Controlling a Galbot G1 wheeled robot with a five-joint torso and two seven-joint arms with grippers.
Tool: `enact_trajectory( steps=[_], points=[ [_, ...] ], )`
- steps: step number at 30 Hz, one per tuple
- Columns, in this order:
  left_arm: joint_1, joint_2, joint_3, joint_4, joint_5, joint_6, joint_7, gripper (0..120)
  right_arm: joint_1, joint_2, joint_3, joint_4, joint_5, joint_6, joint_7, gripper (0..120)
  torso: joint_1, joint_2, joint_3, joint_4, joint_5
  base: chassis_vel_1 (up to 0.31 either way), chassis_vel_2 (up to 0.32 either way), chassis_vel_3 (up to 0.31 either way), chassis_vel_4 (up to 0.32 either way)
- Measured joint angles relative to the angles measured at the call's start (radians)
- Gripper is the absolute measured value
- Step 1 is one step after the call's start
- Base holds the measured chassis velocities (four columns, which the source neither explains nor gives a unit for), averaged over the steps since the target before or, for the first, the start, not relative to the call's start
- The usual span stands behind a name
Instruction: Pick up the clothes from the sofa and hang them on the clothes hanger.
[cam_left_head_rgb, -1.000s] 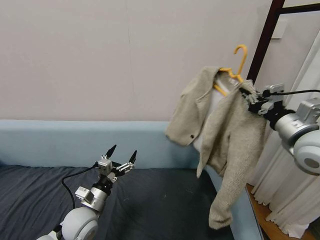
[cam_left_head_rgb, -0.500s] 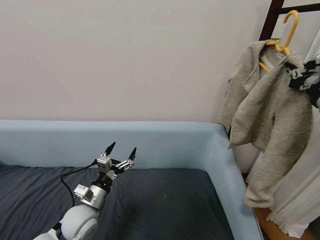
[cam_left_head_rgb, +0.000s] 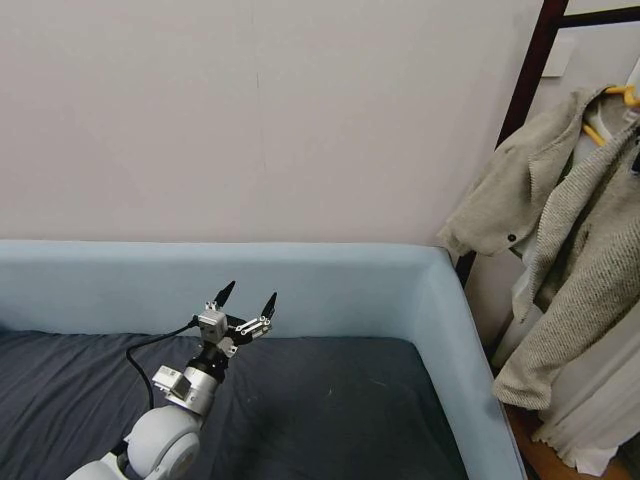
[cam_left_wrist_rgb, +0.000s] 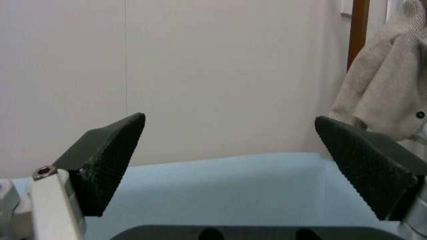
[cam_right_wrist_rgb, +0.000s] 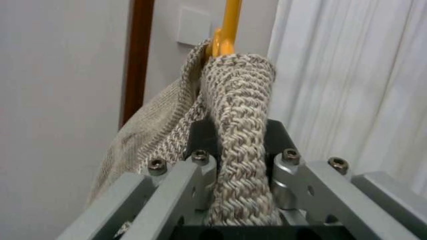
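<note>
- The left gripper (cam_left_head_rgb: 250, 291) is held low above the sofa's dark seat cushion (cam_left_head_rgb: 330, 420), near the pale blue sofa back (cam_left_head_rgb: 330, 275); its two black fingers are spread wide, with nothing between them.
- In the left wrist view the same left gripper (cam_left_wrist_rgb: 228, 122) is seen with both textured pads (cam_left_wrist_rgb: 107, 160) well apart, pointed toward the sofa back (cam_left_wrist_rgb: 220, 185) and the bare wall.
- The right gripper (cam_right_wrist_rgb: 239, 150) is clamped on a thick knitted edge of the cardigan (cam_right_wrist_rgb: 240, 90), which is pinched between its metal fingers just below the yellow hanger (cam_right_wrist_rgb: 230, 20).
- The cardigan (cam_left_head_rgb: 570, 270) is hung off the sofa, beyond its right end, draped on the yellow hanger (cam_left_head_rgb: 620, 98) beside the dark wooden rack post (cam_left_head_rgb: 525, 90); one sleeve is left dangling in front of the white curtain (cam_left_head_rgb: 590, 420).
- The hanger's hook is cut off at the edge of the head view, so it cannot be told whether it is hooked over the rack.
- From the left wrist view, the cardigan (cam_left_wrist_rgb: 390, 85) is seen hanging next to the post (cam_left_wrist_rgb: 359, 30).
</note>
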Motion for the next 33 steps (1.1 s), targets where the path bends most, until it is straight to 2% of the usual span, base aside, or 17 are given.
enact_trajectory(
  steps=[3, 8, 14, 18, 22, 33],
  points=[
    [-0.001, 0.000, 0.001, 0.000, 0.000, 0.000, 0.001, 100, 0.047, 0.038, -0.046, -0.046, -0.019, 0.000, -0.006, 10, 0.000, 0.000, 0.000, -0.0003, 0.0000, 0.000, 0.000, 0.000, 0.000],
    [0.005, 0.010, -0.009, -0.011, -0.001, 0.002, 0.001, 100, 0.212, 0.193, -0.205, -0.167, -0.113, -0.010, -0.015, 10, 0.000, 0.000, 0.000, 0.0006, 0.0001, 0.000, 0.000, 0.000, 0.000],
    [0.003, 0.019, -0.023, -0.009, -0.004, 0.002, 0.000, 100, 0.367, 0.282, -0.316, -0.235, -0.171, -0.016, -0.015, 10, 0.000, 0.000, 0.000, 0.0005, -0.0005, 0.000, 0.000, 0.000, 0.000],
    [0.001, 0.012, -0.024, -0.006, -0.006, 0.002, -0.002, 100, 0.525, 0.363, -0.431, -0.349, -0.192, -0.019, -0.013, 10, 0.000, 0.000, 0.000, 0.0002, -0.0006, 0.000, 0.000, 0.000, 0.000],
    [0.002, 0.010, -0.023, -0.004, -0.006, 0.002, -0.002, 100, 0.600, 0.414, -0.484, -0.429, -0.199, -0.020, -0.008, 10, 0.000, 0.000, 0.000, 0.0003, -0.0004, 0.000, 0.000, 0.000, 0.000],
    [0.012, 0.008, -0.031, -0.008, -0.003, -0.001, -0.002, 100, 0.695, 0.470, -0.556, -0.527, -0.176, -0.024, 0.049, 10, 0.000, 0.000, 0.000, -0.0001, 0.0003, 0.000, 0.000, 0.000, 0.000]
  ],
)
